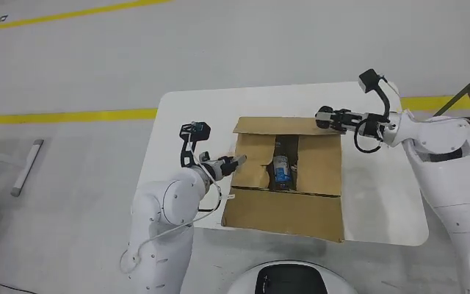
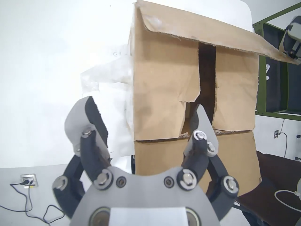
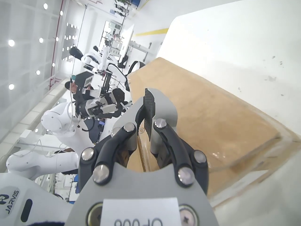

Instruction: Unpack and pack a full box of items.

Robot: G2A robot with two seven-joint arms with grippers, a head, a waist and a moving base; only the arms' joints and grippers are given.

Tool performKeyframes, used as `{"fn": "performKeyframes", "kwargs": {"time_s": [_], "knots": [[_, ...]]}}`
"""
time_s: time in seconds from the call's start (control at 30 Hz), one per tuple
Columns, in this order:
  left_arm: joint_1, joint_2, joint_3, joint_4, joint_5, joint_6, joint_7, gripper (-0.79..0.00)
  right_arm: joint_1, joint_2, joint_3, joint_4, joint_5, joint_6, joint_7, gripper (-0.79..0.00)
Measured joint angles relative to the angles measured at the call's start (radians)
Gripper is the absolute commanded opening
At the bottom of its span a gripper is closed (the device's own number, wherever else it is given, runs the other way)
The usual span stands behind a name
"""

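Note:
A brown cardboard box stands in the middle of the white table. Its top flaps are partly apart, and a dark bottle with a blue label shows through the gap. My left gripper is open at the box's left side, level with the top flaps; one of its fingers lies in front of the dark slit between two flaps. My right gripper is at the box's far right corner, shut and empty against the outer face of the far flap, which it pushes inward over the box.
Crumpled clear film lies against the box's side near my left gripper. A green metal frame stands beyond the table. Bare table surface runs along the far edge and right of the box.

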Motion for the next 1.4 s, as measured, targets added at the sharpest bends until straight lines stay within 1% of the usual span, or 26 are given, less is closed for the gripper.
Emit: {"fn": "performKeyframes", "kwargs": {"time_s": [0.07, 0.27, 0.5, 0.57, 0.6, 0.7, 0.77, 0.83, 0.97, 1.13, 1.23, 1.33, 1.4], "knots": [[0.006, 0.002, -0.014, -0.005, -0.002, -0.002, -0.001, 0.0, -0.024, 0.002, -0.015, -0.027, -0.018, -0.005, 0.006, -0.785], [0.005, 0.002, -0.011, -0.004, -0.002, -0.001, 0.0, 0.0, -0.076, 0.005, -0.052, -0.066, -0.072, -0.005, -0.021, -0.785], [0.005, 0.002, -0.011, -0.004, -0.002, -0.001, 0.0, 0.0, -0.093, 0.006, -0.075, -0.067, -0.099, 0.022, -0.064, -0.785], [0.012, 0.003, -0.007, -0.009, 0.003, -0.015, 0.013, 0.0, -0.095, 0.007, -0.076, -0.067, -0.092, 0.031, -0.075, -0.785], [0.021, 0.005, -0.005, -0.015, 0.006, -0.038, 0.029, 0.0, -0.096, 0.007, -0.076, -0.067, -0.09, 0.033, -0.078, -0.785], [0.062, 0.019, -0.011, -0.06, 0.063, -0.17, 0.071, 0.0, -0.1, 0.01, -0.073, -0.068, -0.09, 0.036, -0.082, -0.785], [0.107, 0.034, -0.031, -0.098, 0.173, -0.283, 0.093, 0.0, -0.103, 0.012, -0.072, -0.071, -0.093, 0.037, -0.084, -0.785], [0.164, 0.047, -0.066, -0.126, 0.257, -0.363, 0.122, 0.0, -0.107, 0.014, -0.072, -0.074, -0.094, 0.035, -0.088, -0.785], [0.277, 0.066, -0.118, -0.168, 0.361, -0.49, 0.187, 0.0, -0.112, 0.014, -0.08, -0.079, -0.09, 0.035, -0.099, -0.785], [0.423, 0.08, -0.153, -0.193, 0.382, -0.576, 0.249, 0.0, -0.114, 0.013, -0.099, -0.086, -0.079, 0.034, -0.118, -0.785], [0.49, 0.083, -0.147, -0.201, 0.387, -0.577, 0.267, 0.0, -0.115, 0.012, -0.107, -0.088, -0.078, 0.035, -0.125, -0.785], [0.537, 0.084, -0.118, -0.217, 0.371, -0.585, 0.266, 0.0, -0.114, 0.013, -0.11, -0.09, -0.077, 0.035, -0.127, -0.785], [0.554, 0.085, -0.1, -0.227, 0.361, -0.582, 0.27, 0.0, -0.113, 0.014, -0.11, -0.091, -0.076, 0.036, -0.127, -0.785]]}}
